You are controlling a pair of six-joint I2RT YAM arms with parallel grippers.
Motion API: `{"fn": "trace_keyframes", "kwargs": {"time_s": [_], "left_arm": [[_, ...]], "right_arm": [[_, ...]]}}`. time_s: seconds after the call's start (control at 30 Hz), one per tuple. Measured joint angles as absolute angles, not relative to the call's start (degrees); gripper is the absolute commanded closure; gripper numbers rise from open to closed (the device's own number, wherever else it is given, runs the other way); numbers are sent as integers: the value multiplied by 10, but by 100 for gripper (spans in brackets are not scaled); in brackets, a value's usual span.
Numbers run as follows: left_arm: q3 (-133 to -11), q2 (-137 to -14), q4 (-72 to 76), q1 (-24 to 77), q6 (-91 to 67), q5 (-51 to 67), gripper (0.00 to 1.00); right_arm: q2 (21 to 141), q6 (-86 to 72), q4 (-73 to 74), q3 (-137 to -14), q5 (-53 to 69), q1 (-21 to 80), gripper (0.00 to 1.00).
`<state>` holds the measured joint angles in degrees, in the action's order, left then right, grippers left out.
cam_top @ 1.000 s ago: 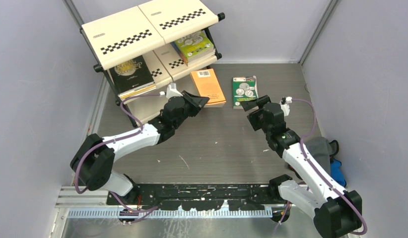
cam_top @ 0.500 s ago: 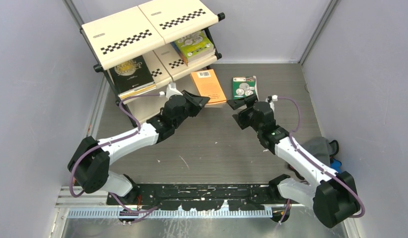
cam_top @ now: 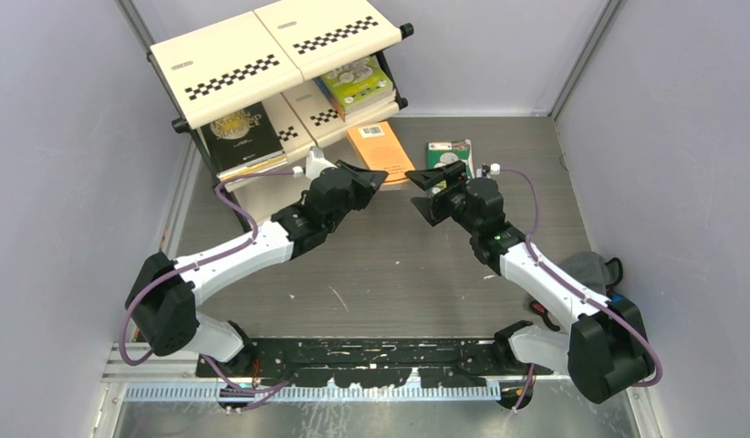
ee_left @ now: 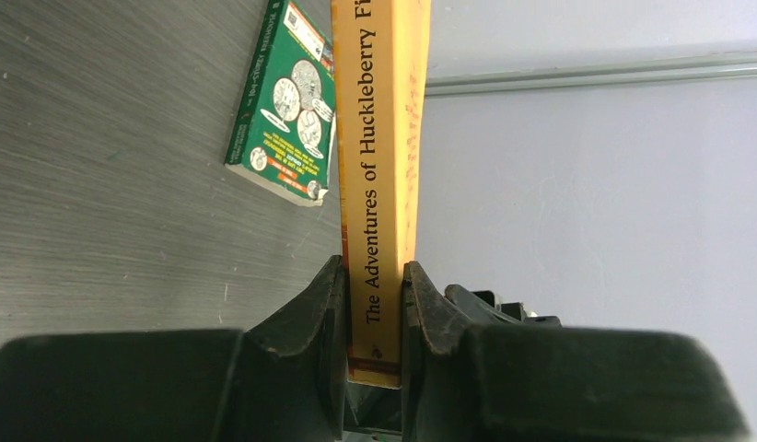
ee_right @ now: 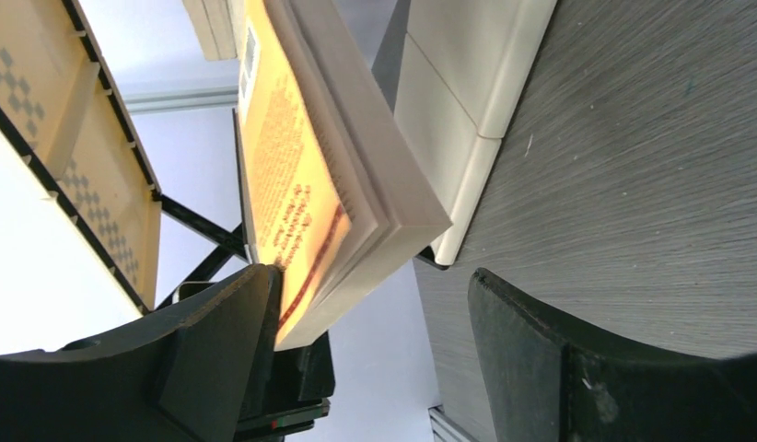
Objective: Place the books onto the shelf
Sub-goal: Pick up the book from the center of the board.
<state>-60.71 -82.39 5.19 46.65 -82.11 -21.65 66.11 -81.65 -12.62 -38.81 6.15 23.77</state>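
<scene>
Shelf holding a black book and lime green book under its top tier, left gripper clamping the orange book by its spine, green book lying flat on the table, right gripper gaping wide around the orange book's corner.

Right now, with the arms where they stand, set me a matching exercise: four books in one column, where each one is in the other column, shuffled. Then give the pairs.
Books
1. orange book
2. dark green book
3. lime green book
4. black book with gold lettering

Places
A. on the shelf, right half, under the top panel
B. flat on the table
C. clamped at its spine in the left hand
D. on the shelf, left half, under the top panel

Pairs: 1-C, 2-B, 3-A, 4-D
</scene>
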Motion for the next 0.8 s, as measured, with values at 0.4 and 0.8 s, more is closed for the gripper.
{"fn": "trace_keyframes", "kwargs": {"time_s": [0.4,0.8], "left_arm": [[-592,-819,35,469,-850,-215,100],[-588,-815,26,484,-856,-222,100]], "right_arm": [[667,-841,-141,-388,100,238,15],[684,-864,-157,-388,132,239,15]]}}
